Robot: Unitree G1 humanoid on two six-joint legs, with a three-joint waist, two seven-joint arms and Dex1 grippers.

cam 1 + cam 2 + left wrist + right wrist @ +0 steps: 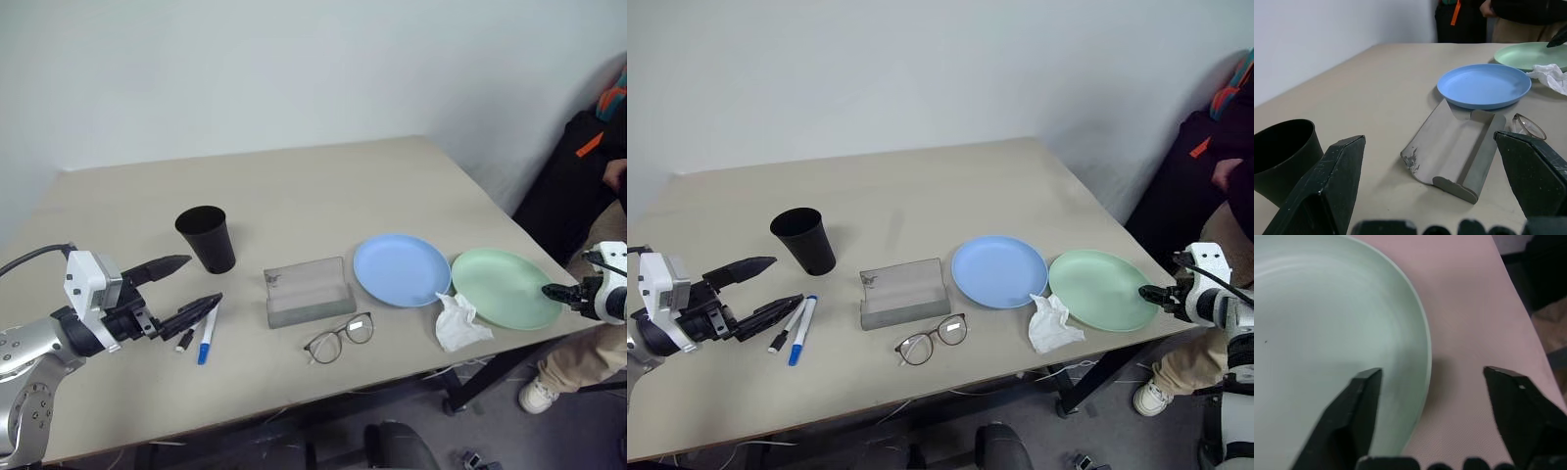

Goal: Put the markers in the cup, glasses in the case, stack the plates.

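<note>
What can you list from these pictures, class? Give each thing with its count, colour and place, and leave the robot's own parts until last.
Table: one, beige, bearing everything below.
Cup: one, black, upright, towards the table's left.
Markers: two, white, one blue-capped, one black-capped, lying in front of the cup.
Case: one, grey, lid open, mid-table.
Glasses: one pair, dark thin frame, in front of the case.
Blue plate: one, light blue, right of the case.
Green plate: one, mint, by the right edge.
Tissue: one, white, crumpled, in front of the plates.
Person: one, dark clothes, beyond the right edge.
Left gripper: black, open, by the markers.
Right gripper: black, open, straddling the green plate's rim.
</note>
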